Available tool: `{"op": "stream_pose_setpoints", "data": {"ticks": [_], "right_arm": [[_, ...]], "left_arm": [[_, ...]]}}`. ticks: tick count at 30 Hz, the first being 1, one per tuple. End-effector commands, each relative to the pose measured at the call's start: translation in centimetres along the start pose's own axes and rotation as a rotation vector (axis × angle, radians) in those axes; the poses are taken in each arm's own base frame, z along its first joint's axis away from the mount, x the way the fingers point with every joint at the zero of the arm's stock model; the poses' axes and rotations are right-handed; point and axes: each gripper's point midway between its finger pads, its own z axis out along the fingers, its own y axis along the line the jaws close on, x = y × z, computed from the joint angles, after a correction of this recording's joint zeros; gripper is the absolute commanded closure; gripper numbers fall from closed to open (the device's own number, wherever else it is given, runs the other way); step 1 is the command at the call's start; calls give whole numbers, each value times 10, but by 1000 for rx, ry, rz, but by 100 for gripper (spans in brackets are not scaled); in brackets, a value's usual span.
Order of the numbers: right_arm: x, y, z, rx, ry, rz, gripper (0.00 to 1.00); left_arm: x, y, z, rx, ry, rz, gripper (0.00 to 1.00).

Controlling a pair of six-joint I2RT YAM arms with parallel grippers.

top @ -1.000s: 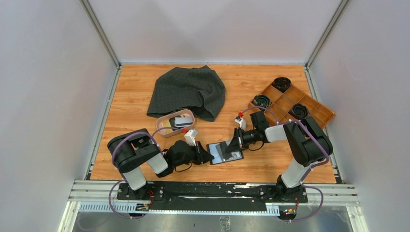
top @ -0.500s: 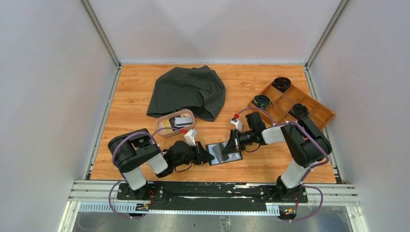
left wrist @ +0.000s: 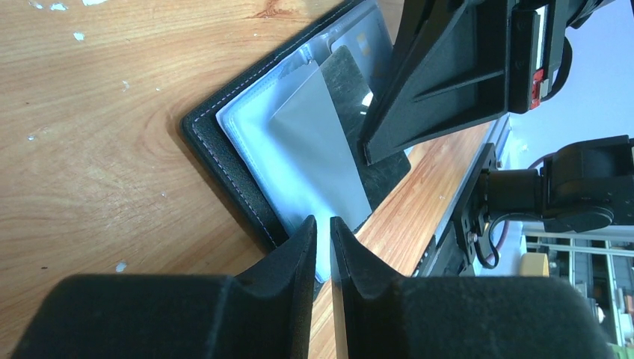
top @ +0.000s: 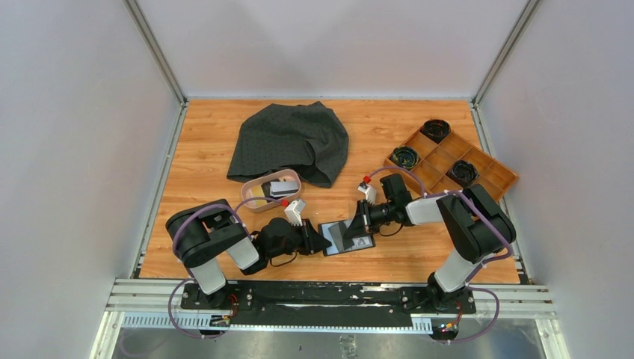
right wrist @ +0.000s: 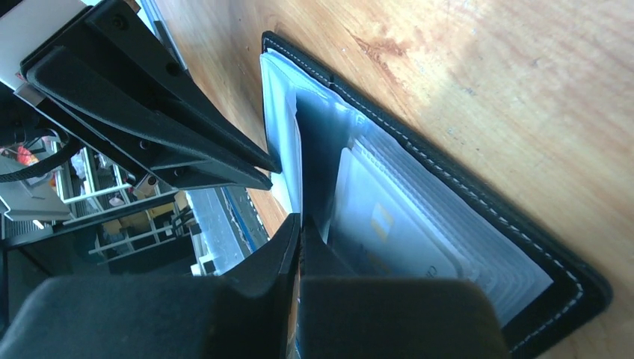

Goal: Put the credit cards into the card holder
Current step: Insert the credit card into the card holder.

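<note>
The black card holder [top: 365, 242] lies open on the table between my two grippers, its clear greyish-blue pockets facing up [left wrist: 254, 142]. My left gripper [top: 326, 244] is at its left edge. My right gripper [top: 354, 226] is shut on a grey credit card [left wrist: 321, 149] that stands tilted with its far edge in the pockets [right wrist: 300, 221]. Another card with a gold chip [right wrist: 396, 232] sits in a pocket. More cards [top: 282, 187] lie in the pink dish [top: 250, 203].
A dark grey cloth [top: 291, 142] lies at the back behind the dish. A wooden compartment tray [top: 478, 161] holding black round objects stands at the back right. Metal rails run along the table's near edge [top: 329, 295].
My right gripper has moved a little left with the card, closer over the open card holder. The left gripper has stayed in place.
</note>
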Motion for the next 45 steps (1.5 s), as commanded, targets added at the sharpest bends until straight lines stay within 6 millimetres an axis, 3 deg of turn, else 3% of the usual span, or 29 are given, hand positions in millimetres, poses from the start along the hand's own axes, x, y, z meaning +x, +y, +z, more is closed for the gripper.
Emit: {"op": "stream_pose_setpoints", "data": {"ticks": [1, 26, 45], "right_arm": [[0, -11, 2, 73, -45, 16, 100], [-6, -19, -2, 110, -177, 23, 100], [6, -20, 14, 111, -127, 79, 99]], "left_arm": [[5, 10, -2, -33, 5, 5, 82], [6, 11, -1, -28, -1, -7, 82], [4, 8, -3, -17, -12, -16, 80]]}}
